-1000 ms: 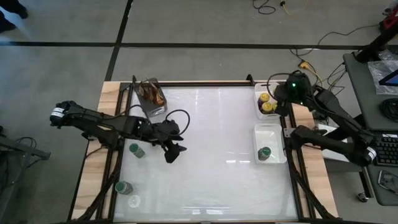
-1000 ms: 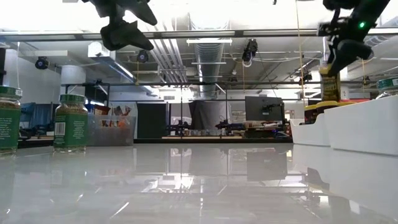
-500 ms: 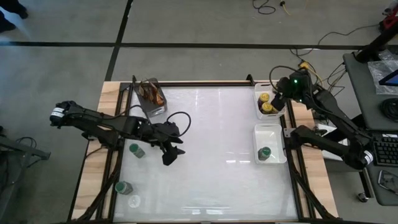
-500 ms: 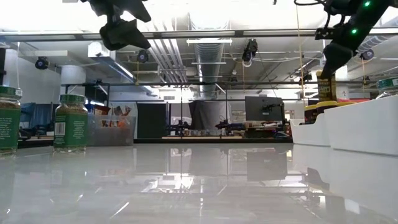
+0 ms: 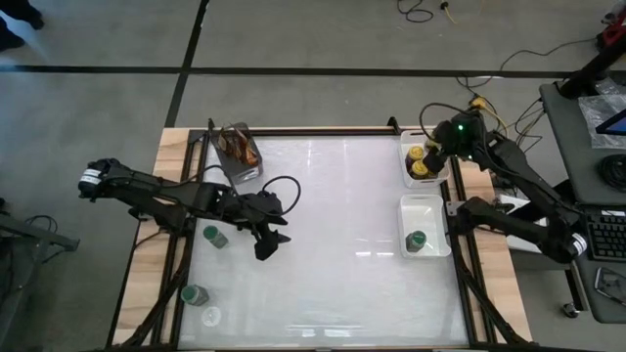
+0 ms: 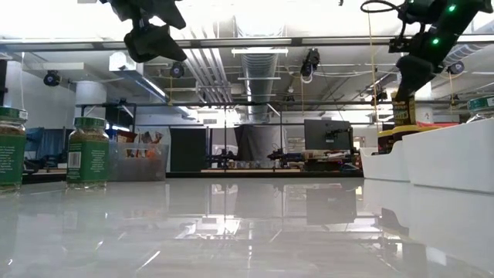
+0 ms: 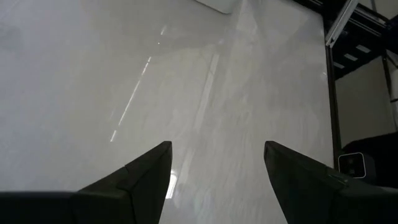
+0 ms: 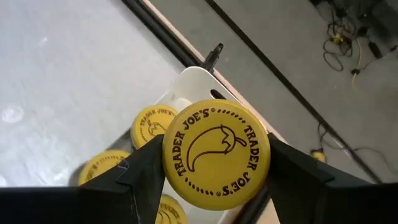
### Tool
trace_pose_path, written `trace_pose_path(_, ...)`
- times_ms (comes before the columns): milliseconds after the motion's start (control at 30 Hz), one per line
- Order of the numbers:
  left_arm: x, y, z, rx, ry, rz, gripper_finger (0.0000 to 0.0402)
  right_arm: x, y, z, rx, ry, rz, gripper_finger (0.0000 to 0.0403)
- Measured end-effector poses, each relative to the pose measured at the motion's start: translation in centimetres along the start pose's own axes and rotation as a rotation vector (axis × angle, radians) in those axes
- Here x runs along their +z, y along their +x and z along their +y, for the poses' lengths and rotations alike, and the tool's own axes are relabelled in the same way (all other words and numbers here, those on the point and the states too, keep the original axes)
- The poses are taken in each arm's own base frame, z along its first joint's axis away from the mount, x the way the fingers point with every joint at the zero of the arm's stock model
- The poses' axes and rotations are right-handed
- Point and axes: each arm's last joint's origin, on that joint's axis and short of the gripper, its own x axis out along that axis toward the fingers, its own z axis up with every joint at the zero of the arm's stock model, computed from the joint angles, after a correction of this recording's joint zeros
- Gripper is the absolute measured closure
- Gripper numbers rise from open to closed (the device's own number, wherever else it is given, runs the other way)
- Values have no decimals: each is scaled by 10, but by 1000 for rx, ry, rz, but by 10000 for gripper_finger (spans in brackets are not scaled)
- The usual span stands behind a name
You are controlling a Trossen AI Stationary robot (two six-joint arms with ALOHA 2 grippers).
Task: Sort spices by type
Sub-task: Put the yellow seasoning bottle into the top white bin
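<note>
The right tool point(image 8: 214, 186) grips a yellow-lid jar point(image 8: 216, 154) right above the far white tray point(image 5: 408, 147) with other yellow jars point(image 5: 422, 168), while the left tool point(image 5: 266, 244) hangs open and empty near a green-lid jar point(image 5: 213, 235).

right gripper point(image 8: 214, 163) – carrying a yellow-lidded jar point(image 8: 216, 154) – shifted over tray point(image 5: 408, 144).

The wide middle of my table point(image 5: 333, 215) lies bare, so either arm can pass there. Green-lidded jars point(image 5: 213, 236) stand at its left edge, a bin of packets point(image 5: 242, 149) at the far left corner, and two white trays point(image 5: 426, 207) line the right edge.
</note>
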Motion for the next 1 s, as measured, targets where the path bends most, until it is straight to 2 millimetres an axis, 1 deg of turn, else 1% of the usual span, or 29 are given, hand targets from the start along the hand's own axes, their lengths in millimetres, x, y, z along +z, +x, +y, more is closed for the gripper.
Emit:
trace_pose_path(167,0,0,0,1,4,0,162,10,1,3,-21,88,-3,179)
trace_pose_path(300,0,0,0,1,21,0,162,15,9,11,-92,106,42,179)
trace_pose_path(467,0,0,0,2,39,0,162,29,20,18,-201,227,35,179)
trace_pose_path(567,0,0,0,2,39,0,162,31,30,22,-285,240,74,179)
trace_pose_path(667,-1,0,-1,-1,48,2,162,35,37,25,-344,288,73,179)
trace_pose_path(800,-1,0,-1,1,72,8,162,42,45,25,-384,380,75,179)
trace_pose_path(900,-2,0,-1,4,86,14,162,45,49,25,-414,405,83,179)
trace_pose_path(1000,-3,0,0,10,87,26,162,43,53,27,-416,409,115,179)
